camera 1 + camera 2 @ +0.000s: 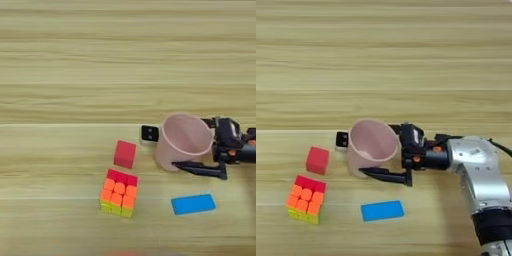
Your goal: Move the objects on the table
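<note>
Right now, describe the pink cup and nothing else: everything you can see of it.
The pink cup is pale, smooth and plastic-looking, with a round open mouth wider than its base; no handle shows. It stands on the wooden table, mouth up, and nothing shows inside it. The right gripper straddles it: one black finger runs along its near side, the other shows behind its far right rim. Whether they press the wall cannot be told. The blue bar lies nearer the camera, apart from it.

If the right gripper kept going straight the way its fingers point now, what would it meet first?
The right gripper points toward picture left with the pale pink cup between its open fingers, so the cup comes first. Beyond it, probably the red cube, though depth is unclear.
</note>
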Robot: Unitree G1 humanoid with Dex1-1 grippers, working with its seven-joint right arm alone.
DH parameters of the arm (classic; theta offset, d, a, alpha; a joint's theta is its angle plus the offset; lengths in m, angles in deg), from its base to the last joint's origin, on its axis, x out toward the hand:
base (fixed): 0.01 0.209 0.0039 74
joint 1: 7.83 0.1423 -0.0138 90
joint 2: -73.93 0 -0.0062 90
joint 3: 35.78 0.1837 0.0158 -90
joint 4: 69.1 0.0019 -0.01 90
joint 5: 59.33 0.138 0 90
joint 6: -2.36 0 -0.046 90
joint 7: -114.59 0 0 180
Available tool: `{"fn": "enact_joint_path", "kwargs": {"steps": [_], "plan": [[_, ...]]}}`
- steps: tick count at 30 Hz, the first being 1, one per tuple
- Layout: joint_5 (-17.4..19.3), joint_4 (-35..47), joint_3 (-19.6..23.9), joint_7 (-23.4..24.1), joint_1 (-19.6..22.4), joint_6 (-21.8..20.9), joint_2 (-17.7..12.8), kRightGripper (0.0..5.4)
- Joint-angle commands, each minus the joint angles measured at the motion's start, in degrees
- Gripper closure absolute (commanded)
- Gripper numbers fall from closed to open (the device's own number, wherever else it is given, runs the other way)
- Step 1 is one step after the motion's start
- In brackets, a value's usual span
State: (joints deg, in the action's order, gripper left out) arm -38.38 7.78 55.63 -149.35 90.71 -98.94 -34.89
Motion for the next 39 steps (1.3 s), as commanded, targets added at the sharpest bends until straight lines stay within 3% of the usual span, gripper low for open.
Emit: {"fn": "enact_joint_path", "kwargs": {"steps": [1, 9, 17, 30, 39], "plan": [[1.2, 2.0, 3.8, 3.4, 5.7, 0.1, -3.1, 1.08], [0.0, -2.2, 6.6, 6.3, 10.0, -0.5, -3.7, 1.08], [-3.2, -9.2, 6.6, 9.2, 13.5, -2.0, -3.9, 1.08], [-8.5, -27.7, 6.1, 9.5, 18.9, -8.1, -4.3, 1.09], [-9.7, -33.9, 6.1, 9.8, 20.9, -10.7, -4.0, 1.09]]}}
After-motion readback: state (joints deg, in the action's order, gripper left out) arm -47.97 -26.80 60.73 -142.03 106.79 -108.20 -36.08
